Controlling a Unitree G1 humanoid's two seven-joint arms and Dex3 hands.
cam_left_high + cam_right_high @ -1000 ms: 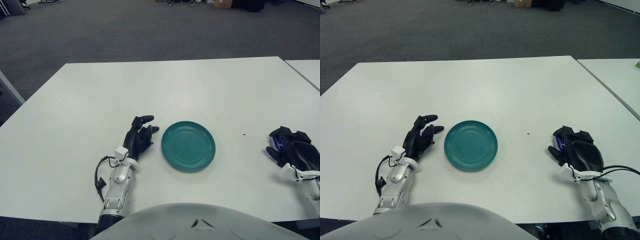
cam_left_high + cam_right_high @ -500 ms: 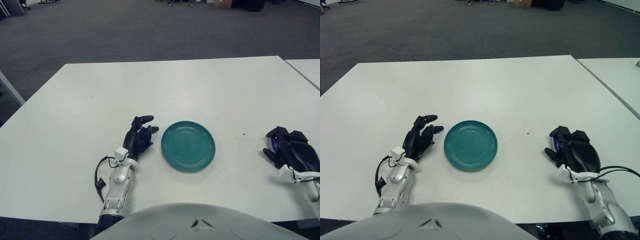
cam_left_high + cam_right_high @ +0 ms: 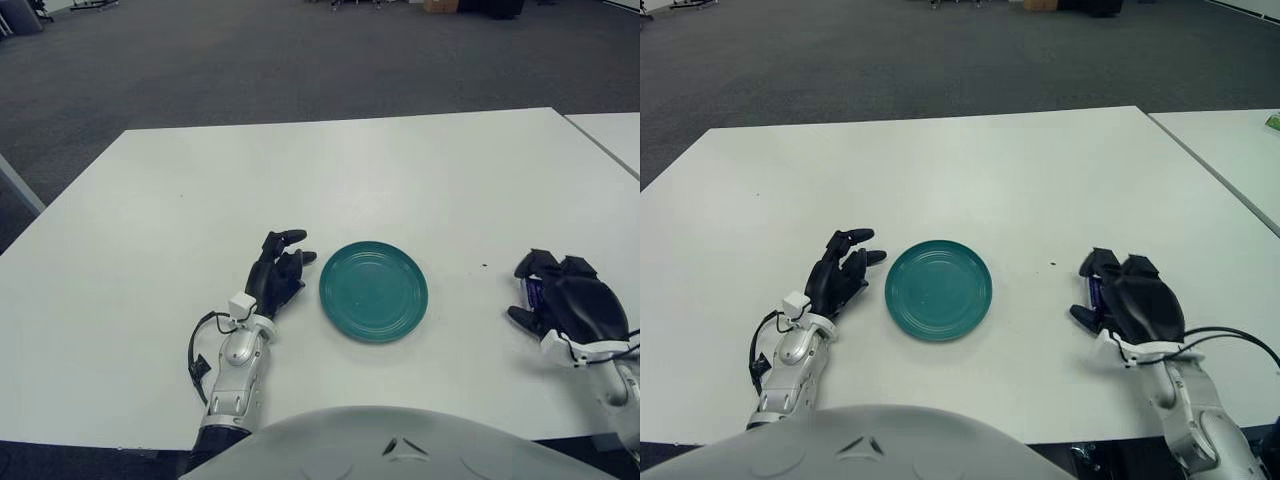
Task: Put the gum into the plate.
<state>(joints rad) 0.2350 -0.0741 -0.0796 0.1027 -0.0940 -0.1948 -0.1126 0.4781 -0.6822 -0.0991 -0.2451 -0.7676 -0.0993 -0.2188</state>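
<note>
A teal round plate (image 3: 374, 291) sits on the white table (image 3: 330, 170), near its front and about mid-width. To the right of the plate, my right hand (image 3: 1118, 299) has its black fingers curled around a small purple-blue gum pack (image 3: 1093, 292). Only a sliver of the pack shows at the hand's left edge. A strip of bare table separates this hand from the plate's rim. My left hand (image 3: 279, 271) shows just left of the plate, fingers relaxed and holding nothing.
A small dark speck (image 3: 1051, 264) marks the table between the plate and my right hand. A second white table (image 3: 1230, 150) stands at the right, past a narrow gap. Grey carpet lies beyond the far edge.
My right hand, still closed on the gum, has moved left toward the plate. The left hand and the plate have stayed where they were.
</note>
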